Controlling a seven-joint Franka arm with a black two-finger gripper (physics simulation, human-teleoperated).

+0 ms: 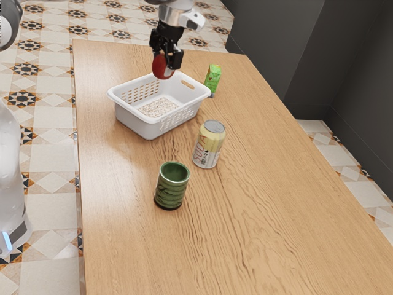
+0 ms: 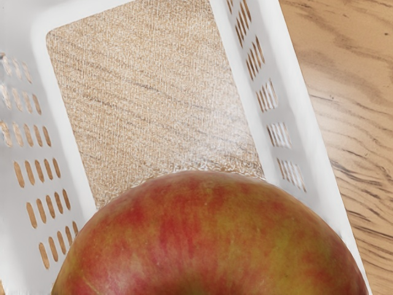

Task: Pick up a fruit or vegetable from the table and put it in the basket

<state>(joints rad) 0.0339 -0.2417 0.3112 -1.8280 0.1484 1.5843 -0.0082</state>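
In the exterior view my black gripper (image 1: 167, 56) is up above the far side of the white basket (image 1: 132, 117), shut on a red apple (image 1: 163, 66). The apple hangs between the two fingers, at about the height of the basket's far rim or above it. In the wrist view the red and yellow-green apple (image 2: 209, 236) is large and close under my hand, with the basket (image 2: 310, 153) beneath it. The apple hides part of the basket's inside.
A green carton (image 1: 213, 78) stands beside the basket's far right corner in the exterior view. A yellow soda can (image 1: 209, 144) and a green ribbed cup (image 1: 171, 185) stand on the wooden table (image 1: 264, 227), nearer the camera than the basket.
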